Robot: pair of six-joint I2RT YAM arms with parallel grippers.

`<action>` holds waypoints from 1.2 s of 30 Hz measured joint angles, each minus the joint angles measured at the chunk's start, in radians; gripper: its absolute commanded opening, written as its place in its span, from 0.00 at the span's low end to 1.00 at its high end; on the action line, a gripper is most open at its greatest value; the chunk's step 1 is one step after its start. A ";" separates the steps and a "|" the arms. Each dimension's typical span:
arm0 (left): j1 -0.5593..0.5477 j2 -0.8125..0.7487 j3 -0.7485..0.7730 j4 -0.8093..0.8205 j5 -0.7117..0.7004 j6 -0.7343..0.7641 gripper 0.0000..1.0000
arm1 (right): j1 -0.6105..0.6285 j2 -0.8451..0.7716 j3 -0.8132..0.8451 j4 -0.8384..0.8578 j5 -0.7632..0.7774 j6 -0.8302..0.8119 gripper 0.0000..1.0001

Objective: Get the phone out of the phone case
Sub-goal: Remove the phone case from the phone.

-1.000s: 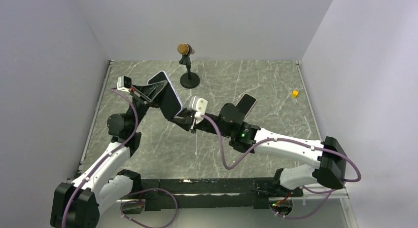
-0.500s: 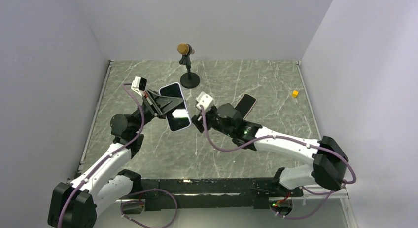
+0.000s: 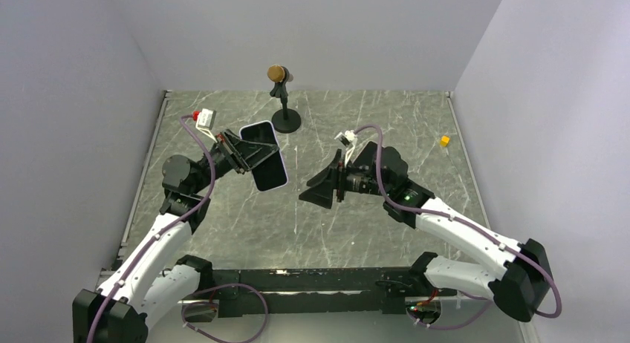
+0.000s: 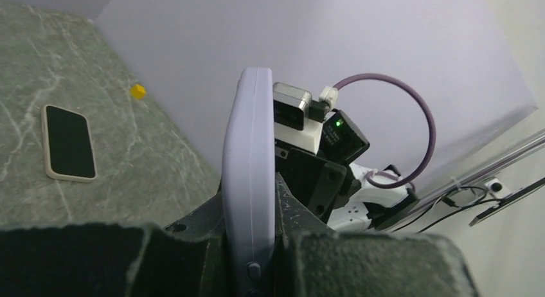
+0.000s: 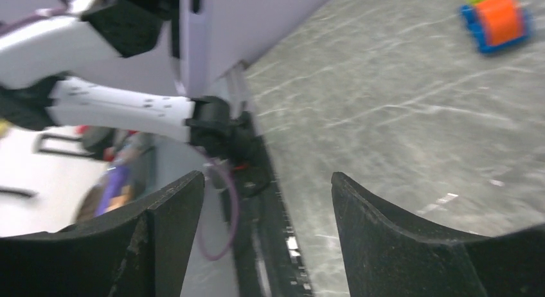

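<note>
My left gripper is shut on the lavender phone case and holds it in the air over the left half of the table. The case's dark front faces up; I cannot tell whether it is a screen. In the left wrist view the case stands edge-on between the fingers of my left gripper. My right gripper hangs open and empty to the right of the case, apart from it. In its own view my right gripper points past the case. A phone with a black screen and pale rim lies flat on the table; the right arm hides it from above.
A gold-headed microphone on a black stand rises at the back centre. A small yellow block sits at the back right near the wall. A blue and orange object lies on the marble surface. White walls enclose the table.
My right gripper let go of the case's lower end, opened and drew back to the right. My left gripper kept the case and turned its dark face more upward.
</note>
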 measured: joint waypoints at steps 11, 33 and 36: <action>0.000 -0.015 0.015 -0.073 0.009 0.071 0.00 | -0.004 0.261 0.117 0.278 -0.280 0.272 0.50; 0.018 -0.009 0.013 -0.032 0.072 0.005 0.00 | 0.000 0.346 0.169 0.382 -0.402 0.235 0.00; 0.023 0.022 0.008 0.045 0.101 -0.064 0.00 | 0.006 0.323 0.181 0.335 -0.403 0.084 0.00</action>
